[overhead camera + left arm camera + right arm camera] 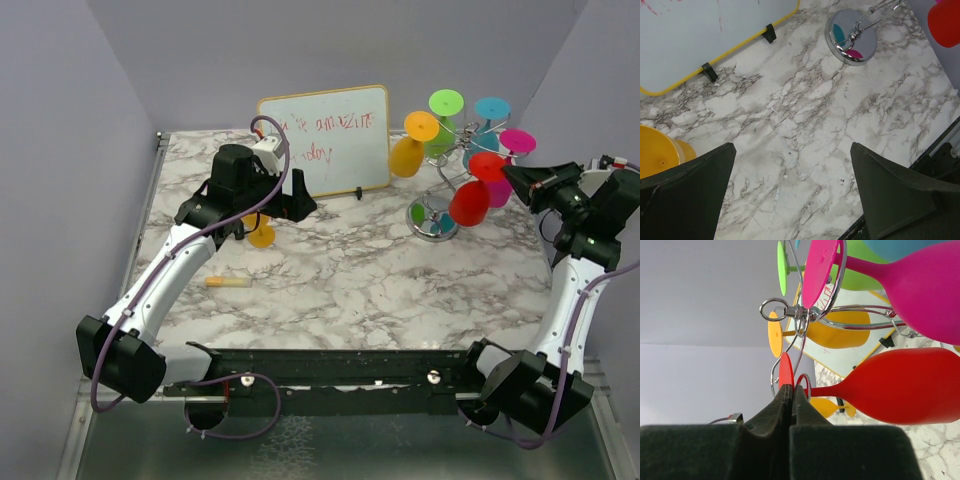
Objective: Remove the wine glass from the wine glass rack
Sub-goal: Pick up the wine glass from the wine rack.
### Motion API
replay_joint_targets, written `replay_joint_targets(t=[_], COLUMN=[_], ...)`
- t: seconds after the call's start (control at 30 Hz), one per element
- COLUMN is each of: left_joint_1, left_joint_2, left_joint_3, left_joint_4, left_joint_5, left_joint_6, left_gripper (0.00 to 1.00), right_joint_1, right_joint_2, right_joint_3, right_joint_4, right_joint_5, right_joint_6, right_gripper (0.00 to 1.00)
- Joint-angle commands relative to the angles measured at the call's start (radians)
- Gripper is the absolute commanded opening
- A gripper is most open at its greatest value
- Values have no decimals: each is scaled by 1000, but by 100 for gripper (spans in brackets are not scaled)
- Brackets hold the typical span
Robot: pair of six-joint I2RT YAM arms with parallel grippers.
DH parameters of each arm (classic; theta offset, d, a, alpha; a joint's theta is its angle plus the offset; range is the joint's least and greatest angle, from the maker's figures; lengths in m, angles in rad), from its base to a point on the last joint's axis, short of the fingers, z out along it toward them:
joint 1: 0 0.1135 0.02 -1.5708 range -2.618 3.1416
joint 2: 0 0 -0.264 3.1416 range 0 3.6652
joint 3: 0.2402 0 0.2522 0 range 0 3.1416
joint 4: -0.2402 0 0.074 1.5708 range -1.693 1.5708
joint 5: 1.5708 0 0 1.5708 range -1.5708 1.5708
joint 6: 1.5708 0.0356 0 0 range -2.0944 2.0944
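The wine glass rack (437, 218), thin silver wire on a round shiny base, stands at the back right with several coloured glasses hanging upside down. A red wine glass (468, 203) hangs on its near right arm. In the right wrist view my right gripper (792, 388) is shut on the flat foot of the red wine glass (910, 385), beside a curled loop of the rack (799, 314). Over the marble at the left, my left gripper (292, 205) stays open with nothing in it. The left wrist view shows the left gripper (792, 146) over bare marble, the rack base (852, 37) far ahead.
A yellow glass (262, 235) lies on the table under the left arm. A whiteboard (330, 140) with red writing stands at the back. A small yellow stick (228, 282) lies front left. Yellow (405, 155), green (445, 105) and magenta (517, 142) glasses hang on the rack.
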Motion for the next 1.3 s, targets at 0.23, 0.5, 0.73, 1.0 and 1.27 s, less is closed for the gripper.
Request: replay_joint_targets(t=[0.23,0.5,0.73,1.0,1.27], left_joint_1=[8,8,8,8,8], left_joint_2=[3,23,21,11,0], left_joint_3=[23,27,26,19,13], left_joint_4=[16,14,14,11,4], left_joint_5=[30,39,38,39,40], left_joint_6=[-3,-3,4,12,20], left_gripper=[99,99,99,99,99], right_joint_1=[42,45,45,45,45], right_joint_2=[-26,-37,-49,-81,-94], right_joint_3=[10,-9,-21,0,-3], right_joint_4=[-41,-9,-54,-170,-137], right_joint_5=[-67,-74,-40,30,16], right_joint_6=[0,33,57,24,47], right_gripper=[0,1,1,0,0])
